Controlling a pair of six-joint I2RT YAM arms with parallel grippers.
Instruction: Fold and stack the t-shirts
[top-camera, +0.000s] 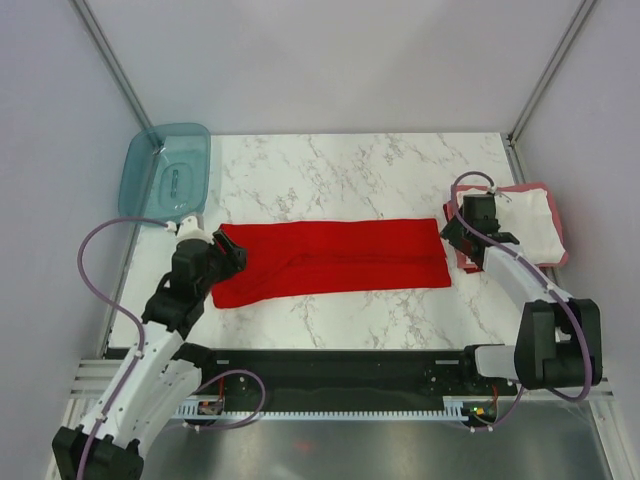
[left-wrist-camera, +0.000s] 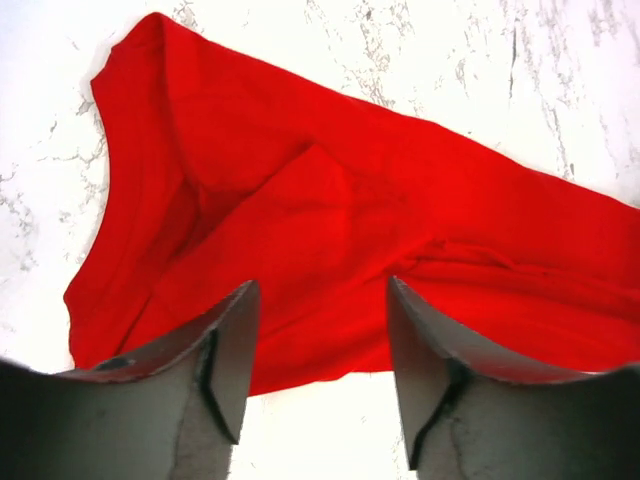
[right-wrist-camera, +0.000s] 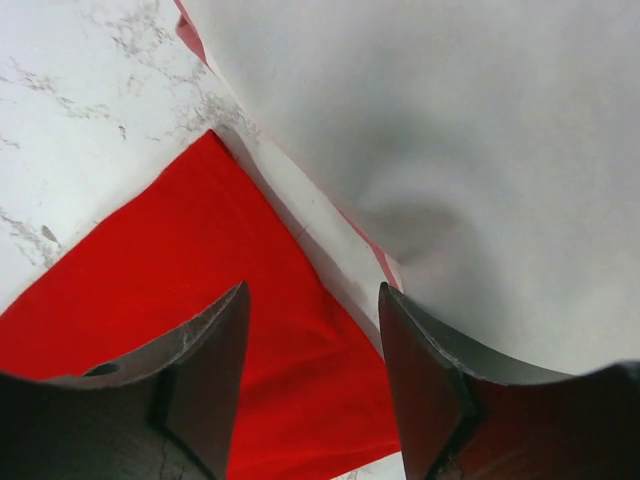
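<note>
On marble, red t-shirt (top-camera: 335, 260) folded long.

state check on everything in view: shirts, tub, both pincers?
Red shirt: folded into a long strip, lying flat.
Pink shirt: in the right-hand stack, only edges showing.
White shirt: folded, on top of the pink one.
Tub: looks empty.
Left pincer: open, over the red shirt's left end.
Right pincer: open, over its right end.
</note>
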